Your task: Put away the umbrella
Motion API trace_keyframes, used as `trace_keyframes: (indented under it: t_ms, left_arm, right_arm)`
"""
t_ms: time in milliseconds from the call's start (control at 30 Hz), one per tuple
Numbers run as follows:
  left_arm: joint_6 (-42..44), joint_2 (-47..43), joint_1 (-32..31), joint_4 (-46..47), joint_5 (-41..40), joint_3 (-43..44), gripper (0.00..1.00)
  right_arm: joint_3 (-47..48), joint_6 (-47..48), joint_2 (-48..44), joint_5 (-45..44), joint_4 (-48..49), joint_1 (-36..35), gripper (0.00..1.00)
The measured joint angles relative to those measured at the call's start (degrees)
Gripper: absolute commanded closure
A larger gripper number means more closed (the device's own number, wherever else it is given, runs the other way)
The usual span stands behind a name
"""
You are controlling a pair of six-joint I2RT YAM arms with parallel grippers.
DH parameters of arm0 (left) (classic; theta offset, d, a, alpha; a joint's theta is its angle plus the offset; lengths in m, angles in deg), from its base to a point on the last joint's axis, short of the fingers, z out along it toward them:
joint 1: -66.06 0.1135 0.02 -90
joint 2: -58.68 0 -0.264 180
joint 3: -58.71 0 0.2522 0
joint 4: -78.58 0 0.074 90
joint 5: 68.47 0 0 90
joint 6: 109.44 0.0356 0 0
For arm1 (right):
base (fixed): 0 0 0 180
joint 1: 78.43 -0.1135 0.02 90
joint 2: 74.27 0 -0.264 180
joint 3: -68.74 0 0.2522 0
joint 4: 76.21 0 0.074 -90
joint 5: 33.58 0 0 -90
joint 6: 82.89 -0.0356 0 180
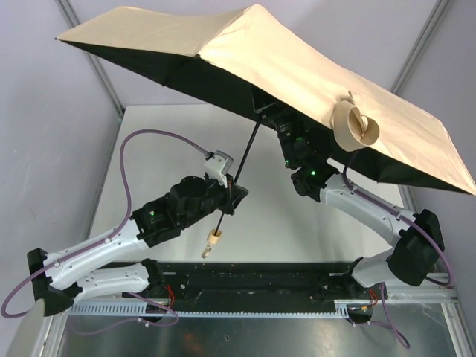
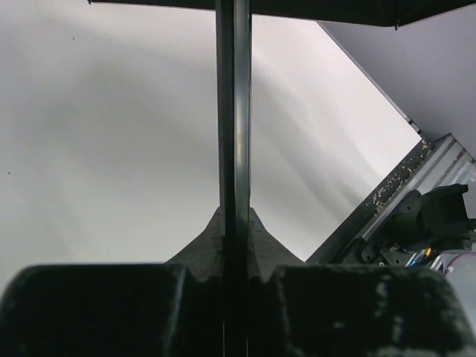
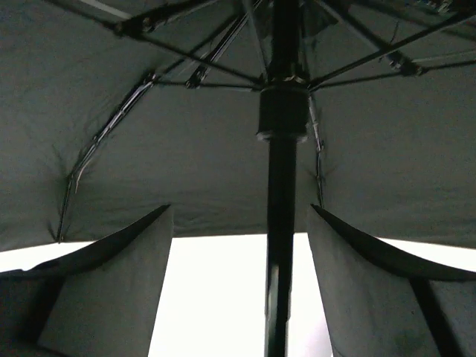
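Clamping the umbrella (image 1: 297, 67) shaft (image 1: 247, 160) are the left jaws (right jaws agape).

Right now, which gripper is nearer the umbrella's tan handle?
Left. The left gripper clamps the shaft just above the handle; the right gripper sits open beneath the canopy, farther up.

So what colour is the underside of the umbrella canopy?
Black, under a plain beige top. The umbrella underside shows best in the right wrist view.
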Motion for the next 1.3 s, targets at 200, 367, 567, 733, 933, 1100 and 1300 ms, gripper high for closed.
trace_keyframes:
  t_ms: [200, 367, 567, 733, 933, 1100, 1300]
  left_arm:
    - [0.00, -1.11, -1.51, -0.04, -0.61, 0.00, 1.00]
    - [0.00, -1.68, -1.99, -0.39, -0.68, -0.04, 1.00]
    - [0.28, -1.66, -2.14, -0.26, -1.31, -0.04, 1.00]
    - [0.72, -1.62, -2.25, -0.17, -2.93, -0.09, 1.00]
    - [1.88, -1.33, -2.49, 0.22, -5.11, -0.09, 1.00]
    - [2.05, -1.25, -2.64, 0.20, -6.19, -0.09, 1.00]
    - [1.88, -0.79, -2.71, -0.94, -6.49, 0.42, 1.00]
  right_arm:
    - [1.55, -0.76, 1.77, -3.19, 0.02, 1.99, 0.39]
    - [2.01, -1.66, 2.03, -3.54, -0.46, 4.17, 0.39]
    - [2.64, -1.75, 2.05, -2.25, -0.98, 4.94, 0.41]
    - [3.93, -2.34, 2.93, -0.85, -0.72, 5.01, 0.42]
    - [4.55, -2.67, 3.65, 0.48, -0.07, 5.29, 0.33]
    - [4.55, -2.45, 3.65, 0.79, 0.20, 5.29, 0.30]
    - [4.66, -1.79, 3.45, 1.53, 0.07, 4.79, 0.24]
